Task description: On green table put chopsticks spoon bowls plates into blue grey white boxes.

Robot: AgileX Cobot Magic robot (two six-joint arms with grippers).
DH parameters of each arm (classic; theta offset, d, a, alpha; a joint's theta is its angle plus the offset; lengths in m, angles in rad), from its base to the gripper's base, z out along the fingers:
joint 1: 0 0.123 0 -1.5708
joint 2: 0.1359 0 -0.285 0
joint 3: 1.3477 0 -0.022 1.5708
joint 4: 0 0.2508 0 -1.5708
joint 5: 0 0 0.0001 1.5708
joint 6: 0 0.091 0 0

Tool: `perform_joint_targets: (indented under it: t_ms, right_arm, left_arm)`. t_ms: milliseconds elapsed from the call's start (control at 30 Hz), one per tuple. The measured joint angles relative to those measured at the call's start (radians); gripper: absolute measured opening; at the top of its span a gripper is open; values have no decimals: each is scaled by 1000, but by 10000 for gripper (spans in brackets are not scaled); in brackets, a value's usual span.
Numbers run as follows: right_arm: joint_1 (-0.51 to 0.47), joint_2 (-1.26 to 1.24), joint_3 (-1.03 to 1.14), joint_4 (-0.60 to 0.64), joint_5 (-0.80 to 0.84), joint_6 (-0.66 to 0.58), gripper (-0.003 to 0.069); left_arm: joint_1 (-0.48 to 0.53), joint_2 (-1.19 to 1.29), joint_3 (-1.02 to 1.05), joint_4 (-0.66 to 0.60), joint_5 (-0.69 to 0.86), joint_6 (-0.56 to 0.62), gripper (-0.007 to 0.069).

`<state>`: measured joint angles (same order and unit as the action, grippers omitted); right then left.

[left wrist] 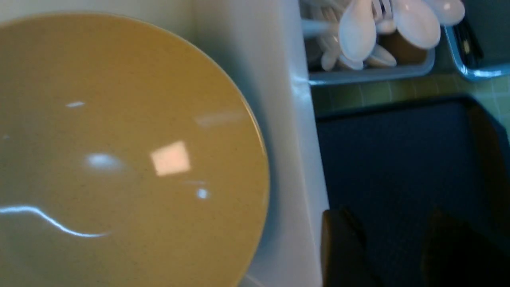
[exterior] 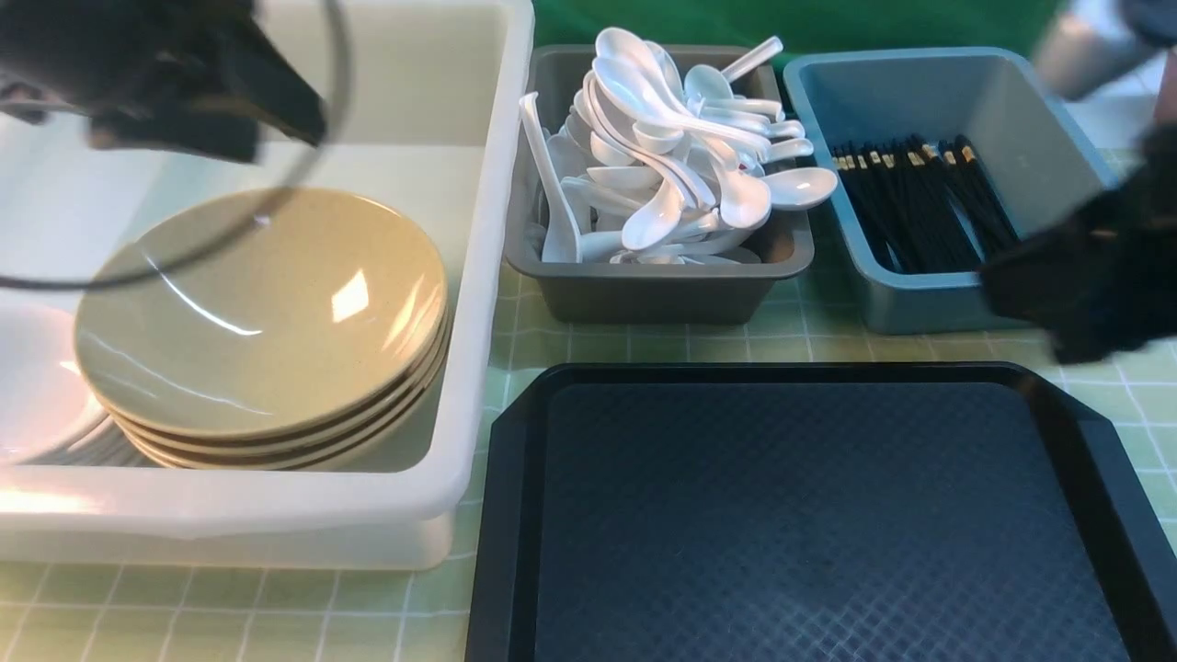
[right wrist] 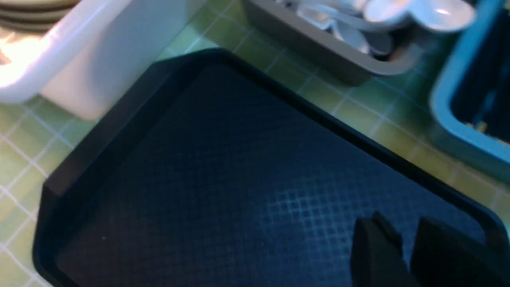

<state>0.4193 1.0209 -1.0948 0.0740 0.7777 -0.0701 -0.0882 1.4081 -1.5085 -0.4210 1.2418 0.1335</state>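
Note:
A stack of olive-tan plates lies in the big white box; the top plate fills the left half of the left wrist view. White bowls show partly at that box's left end. Several white spoons fill the dark grey box. Black chopsticks lie in the blue-grey box. My left gripper hovers blurred above the white box's far side, its jaws open and empty. My right gripper, also blurred, hangs by the blue-grey box's front right corner, jaws narrowly open and empty.
A black textured tray with nothing on it lies on the green table in front of the two small boxes. A thin dark cable loops down from the left arm over the plates.

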Motion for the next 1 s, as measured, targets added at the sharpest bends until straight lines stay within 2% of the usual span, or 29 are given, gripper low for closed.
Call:
perform_joint_targets:
  t_ms: [100,167,300,400,467,567,700,1000]
  right_arm:
    - [0,-121,68,-10,-34,21,153]
    - [0,-258,164,-44,-97,27,155]
    - [0,-507,396,-87,-229,31,158]
    - [0,-671,551,-89,-264,64,162]
    - [0,-786,632,-90,-264,128,162]
    - [0,-939,713,-90,-264,200,162]
    - [0,-1031,753,-90,-272,207,165]
    - [0,-1035,757,-90,-272,208,173]
  left_arm:
    - [-106,-64,47,66,0,-36,92]
    - [-229,-166,138,126,1,-92,19]
    - [-392,-345,340,161,-18,-219,-2]
    - [-488,-496,536,158,-107,-293,-2]
    - [-551,-602,669,119,-181,-346,-2]
    - [-599,-732,805,49,-238,-388,-2]
    - [-618,-901,923,5,-272,-401,-2]
    - [-618,-1122,969,20,-311,-408,-2]
